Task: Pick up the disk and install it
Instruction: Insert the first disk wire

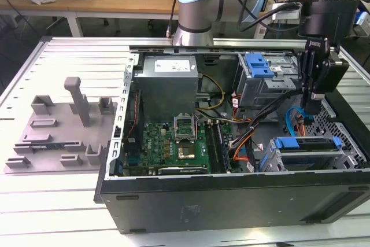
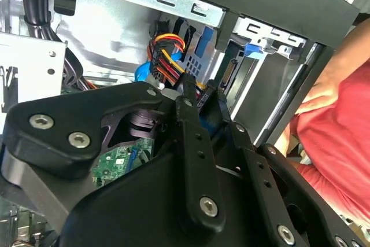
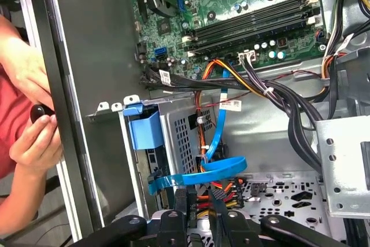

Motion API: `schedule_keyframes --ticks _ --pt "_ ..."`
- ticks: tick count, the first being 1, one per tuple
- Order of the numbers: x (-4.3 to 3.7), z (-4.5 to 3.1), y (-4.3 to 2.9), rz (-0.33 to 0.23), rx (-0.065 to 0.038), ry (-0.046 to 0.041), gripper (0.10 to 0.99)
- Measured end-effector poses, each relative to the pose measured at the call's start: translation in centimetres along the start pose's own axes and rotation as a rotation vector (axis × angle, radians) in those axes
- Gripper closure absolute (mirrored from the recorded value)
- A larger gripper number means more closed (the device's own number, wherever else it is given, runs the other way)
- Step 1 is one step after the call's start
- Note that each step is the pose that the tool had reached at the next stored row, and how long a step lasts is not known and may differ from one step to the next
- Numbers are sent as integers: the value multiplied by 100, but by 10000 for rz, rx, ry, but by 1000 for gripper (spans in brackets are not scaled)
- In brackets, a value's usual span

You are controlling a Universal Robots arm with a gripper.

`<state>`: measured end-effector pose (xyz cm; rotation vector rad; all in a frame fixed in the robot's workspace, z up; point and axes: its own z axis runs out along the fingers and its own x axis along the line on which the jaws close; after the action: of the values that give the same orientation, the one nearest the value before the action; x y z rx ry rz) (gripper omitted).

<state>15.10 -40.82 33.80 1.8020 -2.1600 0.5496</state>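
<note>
The disk [image 1: 306, 144], a flat silver hard drive edged by a bright blue plastic carrier frame, appears to lie edge-on in the lower grey metal drive cage [image 1: 341, 157] at the exterior view's right. Its labelled face is hidden, so I cannot tell how fully it is seated.

It should handle as a dense, rigid block. It is heavy for its bulk, its metal faces are smooth enough to slip, and it is probably sensitive to knocks. The plastic frame likely flexes a little. The safest hold is probably across the two long framed edges, clear of the label, the underside board and the connector end.

Just beside the cage run a blue flat ribbon cable [image 3: 222, 166] and a bundle of orange, red and yellow wires [image 3: 211, 192], which could snag.

The black robot hand [image 1: 311, 113] hangs above them, just over the cage. In both wrist views [image 2: 199, 88] [image 3: 199, 198] its fingers stand only narrowly parted, with nothing between them.

Further out are a second grey cage topped by a blue plastic latch [image 1: 258, 65], the green motherboard [image 1: 173, 143], the black computer case [image 1: 231, 201] and the slatted metal tabletop [image 1: 52, 201].

Beyond the case wall, a person's hand [image 3: 34, 137] holds a small black object.
</note>
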Motion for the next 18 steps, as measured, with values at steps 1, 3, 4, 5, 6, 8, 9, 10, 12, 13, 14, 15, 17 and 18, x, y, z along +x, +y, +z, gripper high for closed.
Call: schedule_keyframes --ticks 1,3,4,5,6,8,9,10,12,13,14,15,17,18 --pt "0 0 0 2 -1 1 796" --pt "0 1 -1 4 -2 1 796" --pt "0 1 0 5 -3 0 796" --pt "0 1 0 5 -3 0 812" --pt "0 1 0 5 -3 0 878" --pt "0 0 0 6 -3 1 922" --pt "0 0 0 6 -3 1 922" --pt "0 0 0 6 -3 1 922" --pt "-1 1 0 6 -3 0 922" --pt "-1 0 0 6 -3 1 922" --pt "1 1 -1 6 -3 0 922" --pt "7 2 -2 6 -3 -1 922" --pt "32 -17 -8 5 -3 0 922" --pt "52 -45 -12 7 -2 -2 922"
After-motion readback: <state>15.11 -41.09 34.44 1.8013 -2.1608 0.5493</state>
